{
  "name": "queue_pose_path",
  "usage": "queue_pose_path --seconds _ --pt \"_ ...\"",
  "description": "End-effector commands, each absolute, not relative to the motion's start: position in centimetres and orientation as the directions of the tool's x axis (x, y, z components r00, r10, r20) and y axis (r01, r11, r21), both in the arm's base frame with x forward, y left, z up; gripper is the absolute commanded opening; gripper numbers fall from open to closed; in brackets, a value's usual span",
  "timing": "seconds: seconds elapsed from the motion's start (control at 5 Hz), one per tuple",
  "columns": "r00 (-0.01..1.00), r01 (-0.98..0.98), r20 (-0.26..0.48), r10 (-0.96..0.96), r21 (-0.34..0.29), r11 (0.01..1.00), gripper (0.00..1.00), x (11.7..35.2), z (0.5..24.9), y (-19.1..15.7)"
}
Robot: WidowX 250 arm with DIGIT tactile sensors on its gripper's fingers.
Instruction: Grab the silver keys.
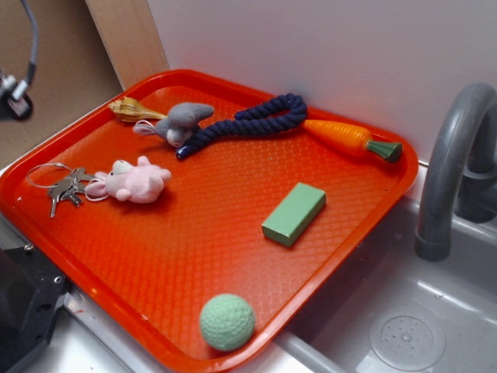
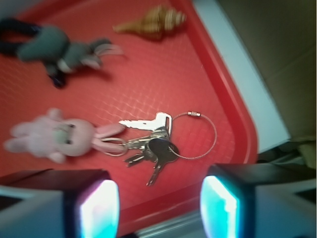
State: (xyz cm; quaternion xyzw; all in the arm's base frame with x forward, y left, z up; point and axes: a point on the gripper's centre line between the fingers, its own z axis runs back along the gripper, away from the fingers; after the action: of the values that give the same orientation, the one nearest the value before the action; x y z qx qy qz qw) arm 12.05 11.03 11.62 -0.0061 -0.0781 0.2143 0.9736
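End effector (image 2: 158, 208) released, fingers spread above the silver keys (image 2: 151, 144), which lie touching the pink plush toy (image 2: 54, 136) near the orange tray's rim (image 2: 245, 134). Risk: closing could pinch the toy's ear, or slip off flat keys.

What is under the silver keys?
The silver keys lie flat on the red tray, one key tip touching the pink bunny's ear. Whatever tray surface sits directly beneath them is covered.
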Motion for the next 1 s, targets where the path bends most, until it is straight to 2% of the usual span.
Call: queue_pose_path --seconds 0.0,0.2,0.4,0.6,0.8 --pt "0.746 -0.655 0.214 0.63 0.065 0.753 1.0 10.3 7.7 14.4" --pt "0.746 -0.654 0.197 0.636 0.039 0.755 1.0 10.2 6.0 14.5" --pt "0.757 -0.635 0.186 0.627 -0.017 0.772 1.0 10.3 5.7 14.2" --pt "0.753 -0.644 0.2 0.627 0.028 0.765 1.0 10.9 4.4 14.3" --pt "0.741 -0.656 0.229 0.631 0.049 0.753 1.0 10.7 4.6 14.7"
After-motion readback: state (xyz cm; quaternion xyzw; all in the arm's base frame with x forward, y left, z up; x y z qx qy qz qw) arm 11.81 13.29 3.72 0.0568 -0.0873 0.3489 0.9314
